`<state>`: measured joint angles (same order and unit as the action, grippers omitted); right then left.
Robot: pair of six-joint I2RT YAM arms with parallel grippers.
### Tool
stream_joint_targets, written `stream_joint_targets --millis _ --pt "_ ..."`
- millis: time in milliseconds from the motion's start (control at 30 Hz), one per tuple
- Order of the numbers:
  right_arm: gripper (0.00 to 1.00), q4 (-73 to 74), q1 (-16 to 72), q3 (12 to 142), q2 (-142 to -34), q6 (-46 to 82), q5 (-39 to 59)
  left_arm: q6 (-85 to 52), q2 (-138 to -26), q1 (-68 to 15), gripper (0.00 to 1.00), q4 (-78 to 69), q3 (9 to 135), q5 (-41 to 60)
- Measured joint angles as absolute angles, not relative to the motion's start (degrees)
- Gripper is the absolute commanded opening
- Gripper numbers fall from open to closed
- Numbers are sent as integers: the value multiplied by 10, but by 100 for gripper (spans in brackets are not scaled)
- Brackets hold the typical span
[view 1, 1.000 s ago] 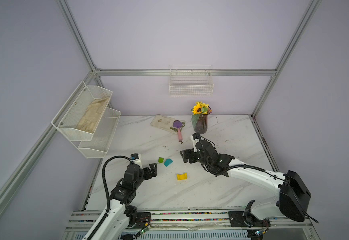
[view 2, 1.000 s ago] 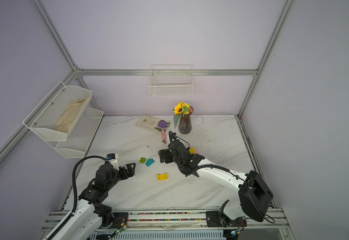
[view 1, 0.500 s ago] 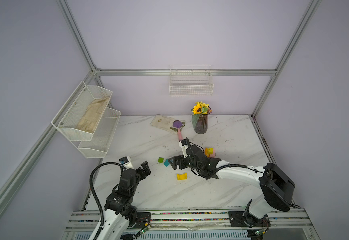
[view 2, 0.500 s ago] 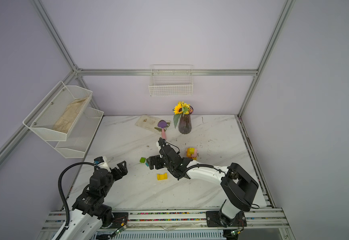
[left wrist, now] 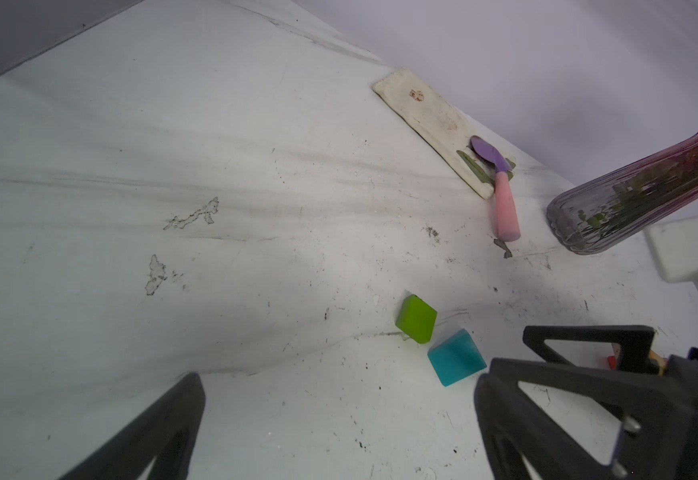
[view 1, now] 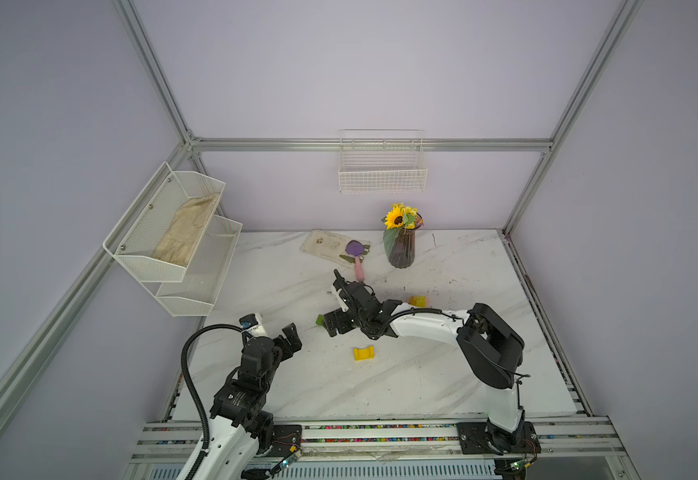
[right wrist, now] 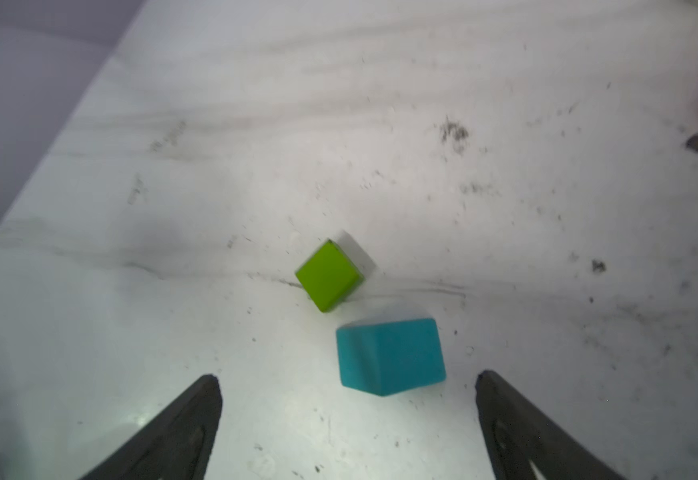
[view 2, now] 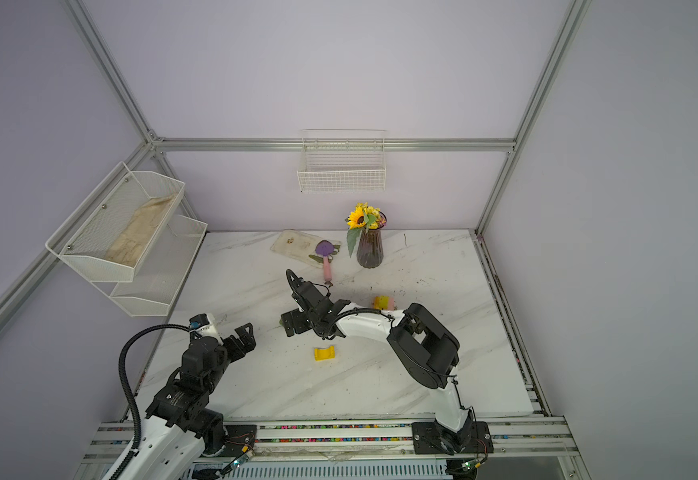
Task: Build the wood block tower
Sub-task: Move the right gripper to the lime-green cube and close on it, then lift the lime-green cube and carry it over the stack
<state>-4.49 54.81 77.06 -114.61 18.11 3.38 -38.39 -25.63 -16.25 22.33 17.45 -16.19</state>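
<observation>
The white marble desk (view 1: 422,374) fills the floor of the cell. A two-tier mesh shelf (view 1: 197,266) hangs on the wall past its left edge with a folded cloth (view 1: 185,232) in the upper tier, and a wire basket (view 1: 382,174) hangs above its back edge. The right arm (view 1: 426,326) stretches low across the middle of the desk and hides part of the tower (view 1: 418,301). What shows of it in both top views is a small yellow and pink stack just behind the forearm, right of centre. A dark ribbed vase (view 1: 400,253) with a sunflower stands near the back edge, with a flat cream tray (view 1: 322,245) beside it and a purple scoop (view 1: 355,253) lying half on the tray. The left gripper (view 1: 292,338) hangs over the desk near the left edge, fingers spread wide and empty. The right gripper (view 1: 335,326) is also spread wide and gripping nothing. The teal block (right wrist: 389,357) lies just ahead of its fingertips (right wrist: 210,386), apart from both. The green block (right wrist: 328,276) sits just beyond the teal one, close but not touching, left of the desk's centre. The yellow arch (view 1: 363,353) lies alone, nearer the front edge. White lettering on the left arm's black joint (view 1: 237,401) is too small to read.
</observation>
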Motion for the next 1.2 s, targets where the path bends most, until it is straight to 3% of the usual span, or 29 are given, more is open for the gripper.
stream_joint_targets --millis 267,600,733,967,1200 --pt "88 -110 549 849 -1219 131 15 -383 -290 -163 100 217 175 -146" --pt "84 -156 550 955 -1290 80 -7 -379 -299 -163 100 215 175 -139" --pt "79 -172 551 984 -1306 68 -3 -379 -296 -163 100 214 175 -139" --pt "62 -187 551 1024 -1332 62 -10 -379 -295 -163 100 210 175 -136" --pt "55 -192 551 1037 -1340 65 -21 -379 -296 -163 100 207 175 -131"
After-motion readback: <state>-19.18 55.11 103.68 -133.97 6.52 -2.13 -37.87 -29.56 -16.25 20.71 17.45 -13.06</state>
